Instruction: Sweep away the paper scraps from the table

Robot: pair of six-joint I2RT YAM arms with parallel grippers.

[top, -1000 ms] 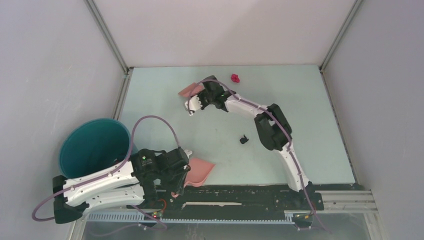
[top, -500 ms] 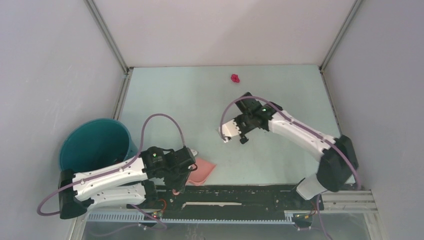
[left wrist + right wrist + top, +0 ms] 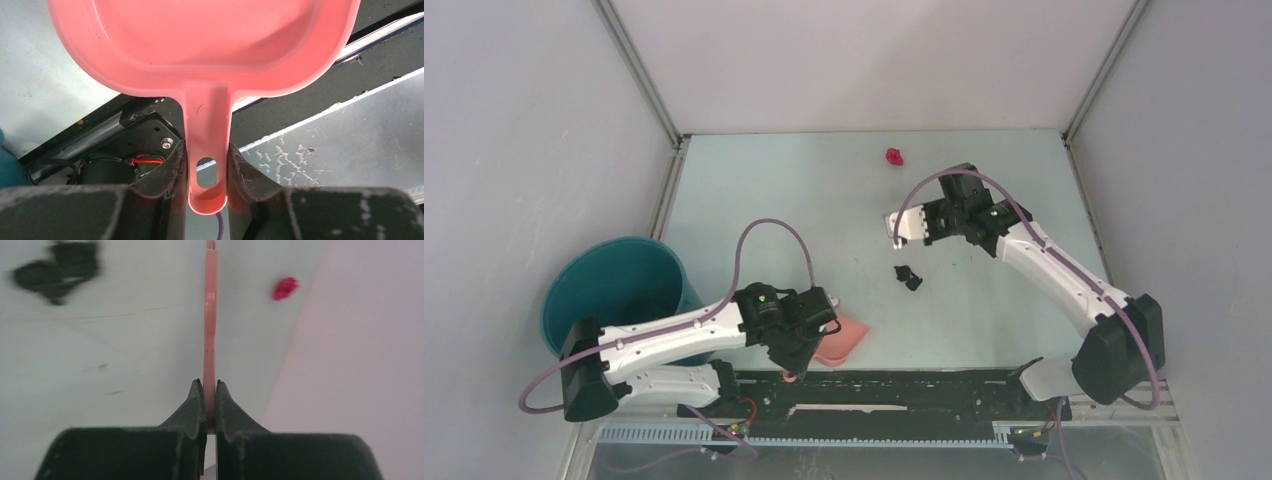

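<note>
- Left arm [image 3: 664,340] sits low at the near-left. The left jaws are clenched on the handle of a salmon-pink plastic dustpan [image 3: 200,45], one finger on each side of the handle.
- The dustpan is at the near edge of the pale mint-green flat desk [image 3: 774,210], its handle end over the black base plate [image 3: 904,392]. Cannot tell if it is lifted or resting.
- Right arm [image 3: 1054,268] reaches to mid-desk, right of centre. The right jaws are pinched tight on a thin salmon-pink brush [image 3: 209,315], seen edge-on in the wrist view.
- A crumpled black paper scrap [image 3: 909,277] lies mid-desk, just nearer than the brush head and apart from it.
- A crumpled magenta paper scrap [image 3: 894,156] lies near the far edge, close to the grey back wall [image 3: 874,60] and well apart from the brush.
- Open desk surface runs between the black paper scrap and the dustpan.
- There is a wide open stretch across the left-centre up to the left rail.
- A round teal bucket [image 3: 614,290] stands on the desk at the near-left, beside the left arm.
</note>
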